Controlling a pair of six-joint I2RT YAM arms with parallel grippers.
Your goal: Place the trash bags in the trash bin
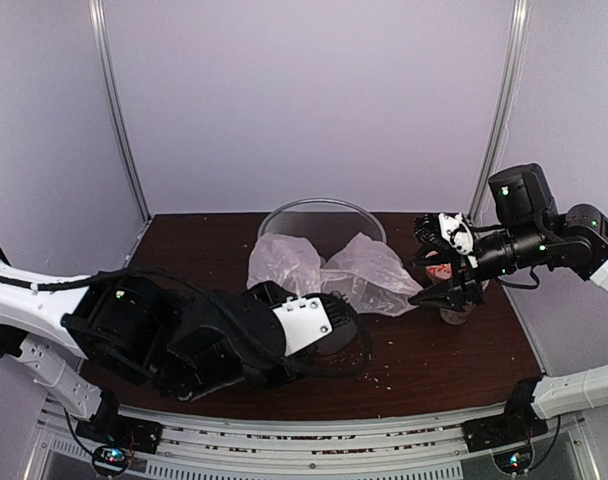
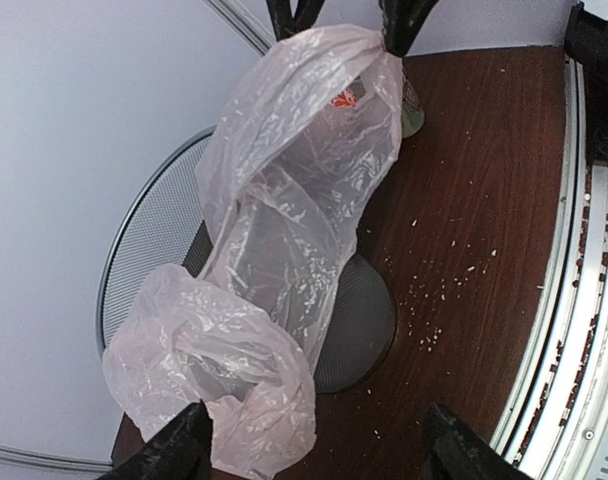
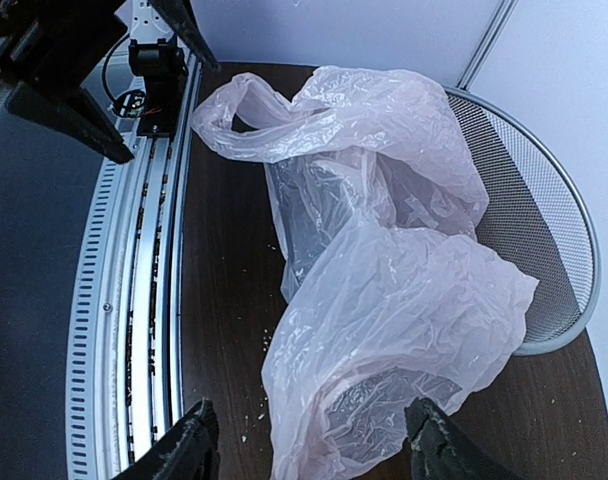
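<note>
Trash bag (image 1: 367, 276) lengthwise left-right, perhaps draping trash bin (image 1: 322, 201)

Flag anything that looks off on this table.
Pale crumbs are scattered on the table beside the trash bin, and the trash bag lies draped across the bin's outside rather than inside it.

white-shelled arms (image 1: 304, 322) with black joints, looping black cables (image 1: 174, 275) and tiny green lights (image 1: 119, 295).
</note>
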